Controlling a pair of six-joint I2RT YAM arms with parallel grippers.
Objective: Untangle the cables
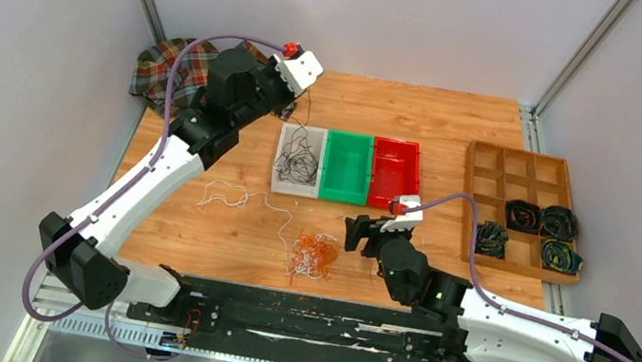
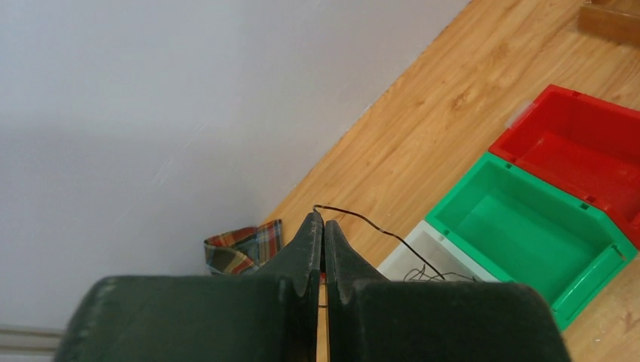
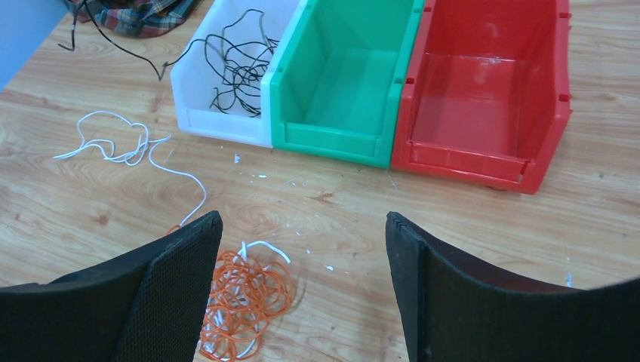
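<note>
My left gripper (image 1: 291,109) is raised over the table's far left, behind the white bin (image 1: 295,190). In the left wrist view it (image 2: 323,219) is shut on one thin black cable (image 2: 377,228) that trails down into the white bin (image 2: 423,243). More black cables (image 3: 238,68) lie in that bin (image 3: 226,124). Loose white cables (image 1: 224,193) lie on the wood. An orange tangle with white strands (image 1: 314,255) lies near the front. My right gripper (image 1: 353,233) is open and empty, hovering just right of the orange tangle (image 3: 241,302).
A green bin (image 1: 342,195) and a red bin (image 1: 399,144) stand right of the white one. A wooden compartment tray (image 1: 517,162) with dark coiled cords (image 1: 539,235) is at the right. A plaid cloth (image 1: 159,70) lies at the far left corner.
</note>
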